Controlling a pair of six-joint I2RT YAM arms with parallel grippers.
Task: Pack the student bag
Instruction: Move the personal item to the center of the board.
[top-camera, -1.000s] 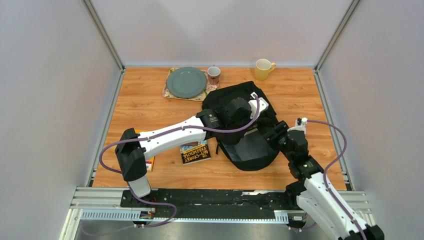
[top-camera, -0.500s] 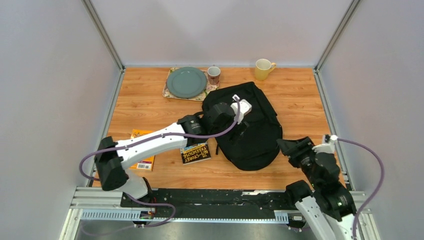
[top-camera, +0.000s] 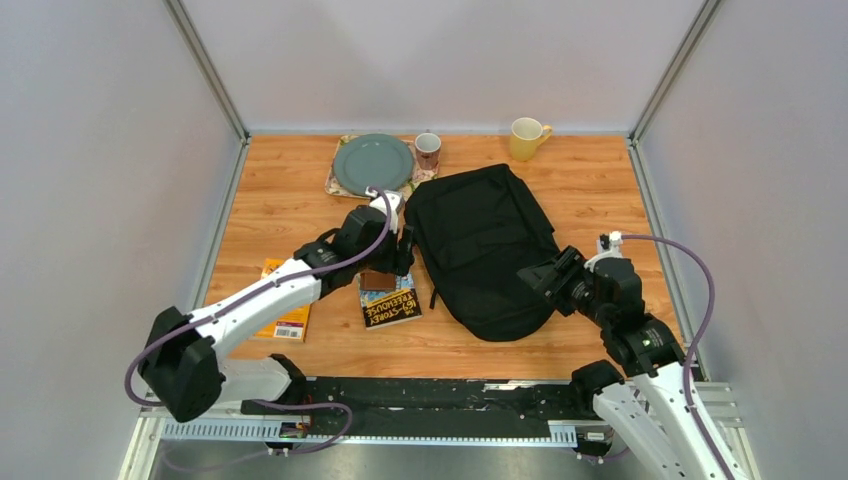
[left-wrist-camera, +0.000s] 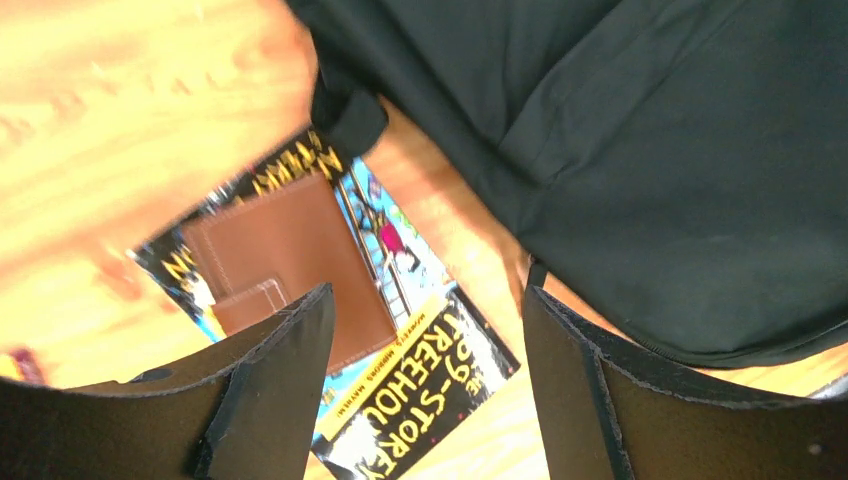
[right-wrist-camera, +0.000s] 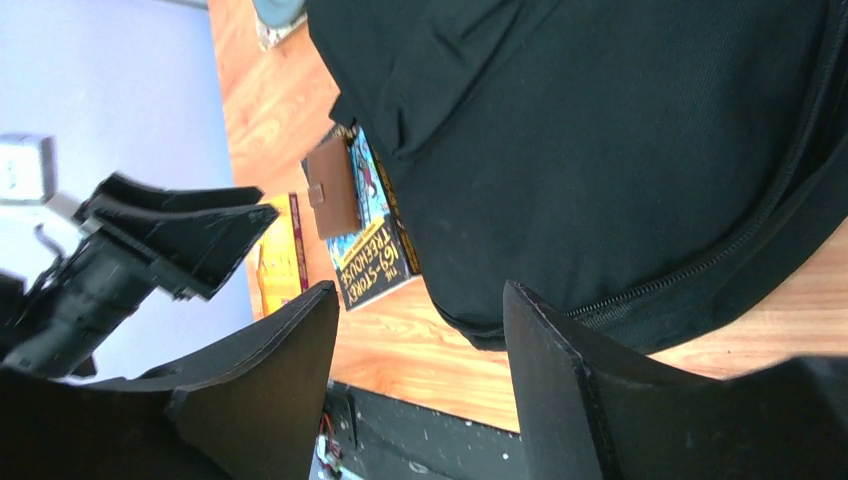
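1. My left tool is wide open and empty, hanging right over the brown wallet that sits on the Treehouse book.
2. It's just swung off the student bag to get there, so I reckon the wallet goes in next.
3. Right tool is open too, holding nothing, and back at the bag's near right edge.
4. The bag lies flat mid-table, black and floppy, rounded end toward me. I can't spot an opening.

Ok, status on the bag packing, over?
Left pincer open, empty, above brown wallet lying on the Treehouse book. Right pincer open, empty, by student bag near right edge. Bag flat on table, nothing on top.
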